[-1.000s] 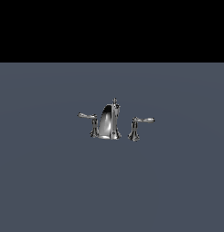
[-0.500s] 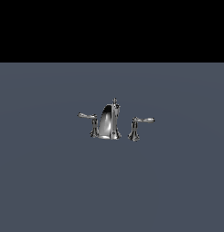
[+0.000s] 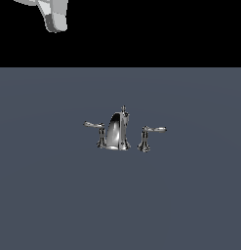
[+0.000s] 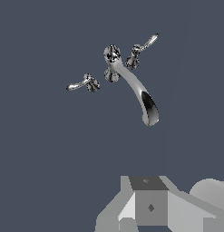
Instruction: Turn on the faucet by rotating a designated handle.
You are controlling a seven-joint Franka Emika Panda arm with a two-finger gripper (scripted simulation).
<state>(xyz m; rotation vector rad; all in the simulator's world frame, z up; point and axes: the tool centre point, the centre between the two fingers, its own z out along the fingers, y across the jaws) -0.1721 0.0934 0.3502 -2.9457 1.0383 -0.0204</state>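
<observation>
**Arm high at the exterior view's left, chrome faucet untouched on the grey desk**

At the exterior view's top left, a pale grey part of the robot arm (image 3: 52, 14) juts down against the black background, well above and apart from everything below. The claw (image 4: 147, 206) appears in the wrist view as grey blocky housing; its fingertips are out of frame, so I cannot tell how far it is open, and nothing is seen in its hold.

On the flat slate-grey desk (image 3: 44, 195), near the middle, stands the small shiny chrome faucet (image 3: 117, 132). Leftmost is the chrome lever handle on a small flared post (image 3: 98, 132), its thin lever pointing toward the exterior view's left. Just beside it rises the curved flared chrome spout (image 3: 116, 133) with a small top knob (image 3: 124, 110). To the right, a little apart, stands the twin chrome handle (image 3: 146, 136), its lever pointing rightward.
</observation>
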